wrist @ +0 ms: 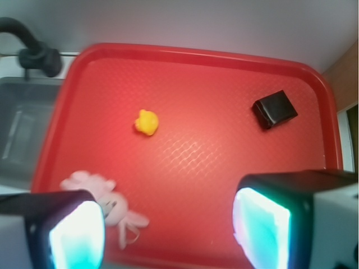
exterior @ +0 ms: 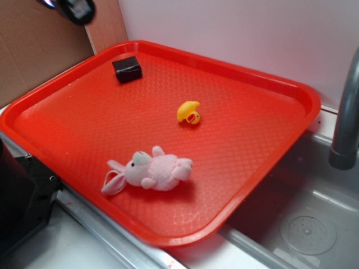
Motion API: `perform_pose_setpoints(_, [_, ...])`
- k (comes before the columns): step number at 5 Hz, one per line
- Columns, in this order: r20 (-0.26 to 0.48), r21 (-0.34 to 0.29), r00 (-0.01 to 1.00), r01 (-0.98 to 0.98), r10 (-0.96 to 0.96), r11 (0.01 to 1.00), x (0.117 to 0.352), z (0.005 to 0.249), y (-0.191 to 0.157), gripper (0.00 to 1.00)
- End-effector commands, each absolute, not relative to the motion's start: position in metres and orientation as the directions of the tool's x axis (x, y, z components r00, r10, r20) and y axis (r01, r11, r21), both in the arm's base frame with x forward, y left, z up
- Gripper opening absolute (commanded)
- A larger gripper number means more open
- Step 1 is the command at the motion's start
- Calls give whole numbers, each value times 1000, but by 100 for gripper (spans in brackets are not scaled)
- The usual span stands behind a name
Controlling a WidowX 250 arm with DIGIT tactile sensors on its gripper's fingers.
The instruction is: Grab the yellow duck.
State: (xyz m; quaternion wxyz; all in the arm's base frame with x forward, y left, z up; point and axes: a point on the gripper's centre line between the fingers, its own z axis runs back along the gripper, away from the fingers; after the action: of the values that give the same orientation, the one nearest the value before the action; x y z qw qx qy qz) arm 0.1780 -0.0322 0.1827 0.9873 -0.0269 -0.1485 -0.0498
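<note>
Nothing grasped yet. Our gripper [wrist: 168,230] hangs high above the red tray [wrist: 185,168], fingers [wrist: 261,224] spread wide with nothing between them. The yellow duck [exterior: 189,112] lies loose near the tray's middle, well apart from the pink plush bunny [exterior: 151,171] and black block [exterior: 127,69]. Approach, descent and closing all remain. It seems tipped over, beak toward the bunny's side; we cannot tell its long axis at this size.

Yellow duck [exterior: 189,111], pink bunny [exterior: 151,172], red tray [exterior: 252,140].
</note>
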Motion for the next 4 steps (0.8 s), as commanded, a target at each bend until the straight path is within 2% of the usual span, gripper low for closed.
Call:
perform_pose_setpoints(1, [265,1,954,143,-138,990,230,124,-49,100])
perform_pose_setpoints(2, [227,30,958,173,-175,985,249,94,-53,100])
perform_pose_setpoints(4, [176,45,956,231,-235,972,270,52,-57,100])
